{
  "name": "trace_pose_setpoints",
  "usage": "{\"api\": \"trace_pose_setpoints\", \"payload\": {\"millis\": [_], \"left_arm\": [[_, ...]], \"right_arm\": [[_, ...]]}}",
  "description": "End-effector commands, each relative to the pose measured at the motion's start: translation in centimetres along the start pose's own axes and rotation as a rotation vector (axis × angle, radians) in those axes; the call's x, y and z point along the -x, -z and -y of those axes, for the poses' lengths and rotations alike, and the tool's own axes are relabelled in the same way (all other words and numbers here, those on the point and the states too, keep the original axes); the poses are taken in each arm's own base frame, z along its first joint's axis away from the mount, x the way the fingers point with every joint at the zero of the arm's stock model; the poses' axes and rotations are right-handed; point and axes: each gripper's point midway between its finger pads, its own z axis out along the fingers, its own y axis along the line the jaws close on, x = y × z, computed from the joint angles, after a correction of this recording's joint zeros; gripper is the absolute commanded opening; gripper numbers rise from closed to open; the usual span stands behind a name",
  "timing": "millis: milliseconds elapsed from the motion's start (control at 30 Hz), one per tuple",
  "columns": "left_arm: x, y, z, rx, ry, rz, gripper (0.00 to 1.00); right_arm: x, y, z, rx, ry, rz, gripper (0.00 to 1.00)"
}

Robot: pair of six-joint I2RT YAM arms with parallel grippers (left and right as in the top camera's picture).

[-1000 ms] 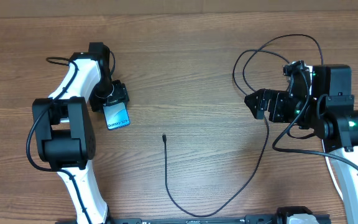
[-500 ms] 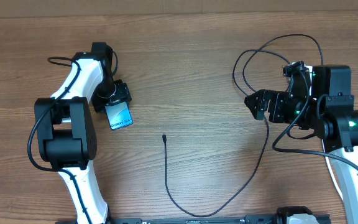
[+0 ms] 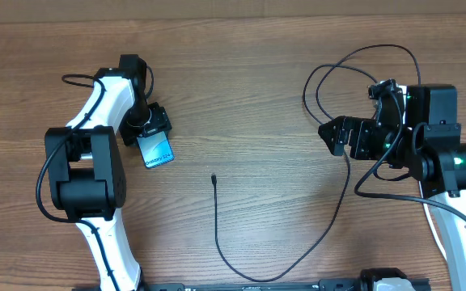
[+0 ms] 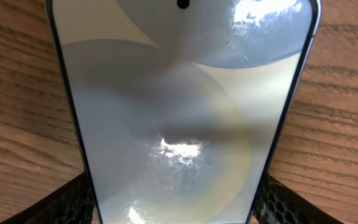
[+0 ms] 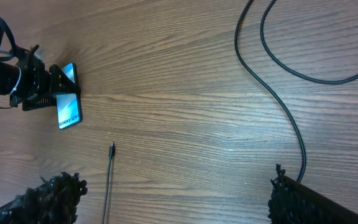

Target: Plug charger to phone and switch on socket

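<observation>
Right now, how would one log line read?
left jaws: shut on phone | right jaws: open | charger tip: loose on table | socket: unseen

in your left wrist view the phone (image 4: pixel 179 112) overruns the frame: its top and bottom ends are cut off, and the left fingers (image 4: pixel 73 202) show only as dark corners at the lower edge. from overhead, the phone's upper end is hidden under the left gripper (image 3: pixel 149 128). the charger (image 3: pixel 218 234) runs up to the right gripper (image 3: pixel 336 136) and is lost behind it, so you cannot trace which loop beyond belongs to which strand. its tip (image 3: pixel 213 178) is too small to tell the type. in the right wrist view the right fingers (image 5: pixel 55 196) are cropped by the lower edge, and the phone's lettering is too small to read.
</observation>
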Motion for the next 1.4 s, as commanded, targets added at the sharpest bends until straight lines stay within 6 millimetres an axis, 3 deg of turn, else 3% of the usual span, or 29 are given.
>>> {"api": "trace_pose_setpoints", "payload": {"millis": [0, 267, 567, 833, 1200, 1367], "left_arm": [[-1.1, -1.4, 0.8, -0.024, 0.022, -0.047, 0.67], [-0.5, -1.4, 0.8, -0.02, -0.016, -0.017, 0.69], [0.7, -1.9, 1.0, -0.022, -0.186, 0.042, 0.8], [-0.5, -3.0, 0.1, 0.006, -0.186, 0.009, 0.8], [-4.2, -4.6, 0.3, -0.056, -0.15, -0.117, 0.77], [-3.0, -4.8, -0.5, -0.001, -0.179, -0.063, 0.82]], "right_arm": [[0.8, 0.5, -0.6, 0.013, 0.017, 0.028, 1.0], [1.0, 0.4, -0.6, 0.013, 0.019, 0.033, 1.0], [1.0, -0.1, -0.4, 0.011, 0.013, 0.018, 1.0], [1.0, -0.3, -0.3, 0.01, 0.011, 0.012, 1.0], [1.0, -0.3, -0.3, 0.01, 0.011, 0.012, 1.0], [1.0, -0.3, -0.3, 0.01, 0.011, 0.012, 1.0]]}}
